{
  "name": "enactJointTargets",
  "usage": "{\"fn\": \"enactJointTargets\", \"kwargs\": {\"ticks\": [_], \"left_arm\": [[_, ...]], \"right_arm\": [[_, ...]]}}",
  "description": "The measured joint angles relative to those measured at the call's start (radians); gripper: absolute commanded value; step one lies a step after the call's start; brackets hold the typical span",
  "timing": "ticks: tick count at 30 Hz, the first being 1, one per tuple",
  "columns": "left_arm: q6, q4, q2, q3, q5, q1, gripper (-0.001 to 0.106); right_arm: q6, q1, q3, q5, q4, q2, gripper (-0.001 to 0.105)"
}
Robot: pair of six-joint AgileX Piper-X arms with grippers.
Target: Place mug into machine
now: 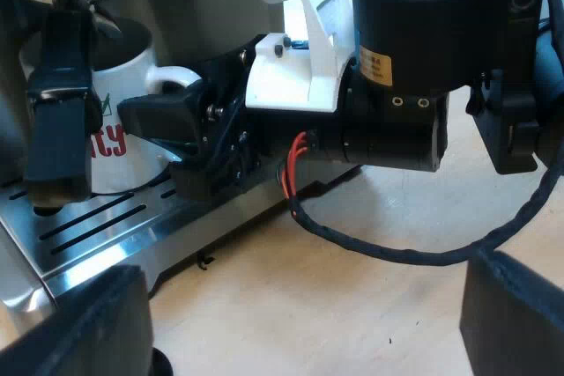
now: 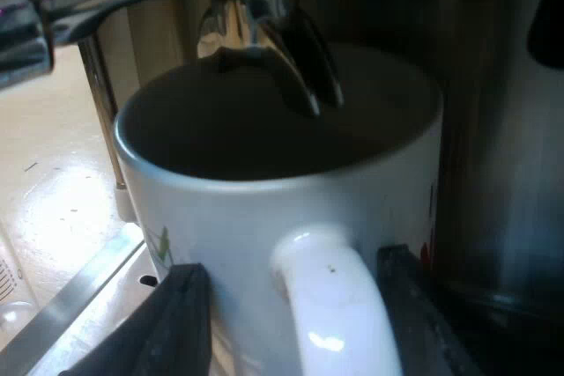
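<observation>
Your right gripper [image 2: 295, 301] has its fingers spread astride the handle [image 2: 339, 323], not pinching, since the mug [image 2: 247, 217] just ahead stands on the drip tray [image 1: 97, 217] under the spouts [image 2: 304, 68].

The mug [image 2: 256, 226] is white outside and dark inside, with red letters and a small green mark on its side. The machine's drip tray [image 1: 115, 226] is silver metal striped with dark slots, and the spouts [image 2: 304, 68] are shiny silver. The fingers [image 2: 181, 328] of the right gripper [image 2: 295, 332] are black; the table [image 1: 370, 305] is pale beige.
</observation>
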Motion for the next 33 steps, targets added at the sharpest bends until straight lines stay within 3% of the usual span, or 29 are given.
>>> {"fn": "enactJointTargets", "kwargs": {"ticks": [8, 20, 33], "left_arm": [[0.0, 0.0, 0.0, 0.0, 0.0, 0.0, 0.073], [0.0, -0.002, 0.0, -0.003, 0.0, 0.0, 0.073], [0.0, -0.002, 0.0, -0.107, 0.0, 0.0, 0.073]], "right_arm": [[-0.003, 0.024, 0.0, 0.024, 0.029, -0.025, 0.044], [-0.006, 0.07, 0.0, 0.13, 0.328, -0.202, 0.044], [-0.006, 0.225, 0.002, 0.27, 0.59, -0.421, 0.044]]}}
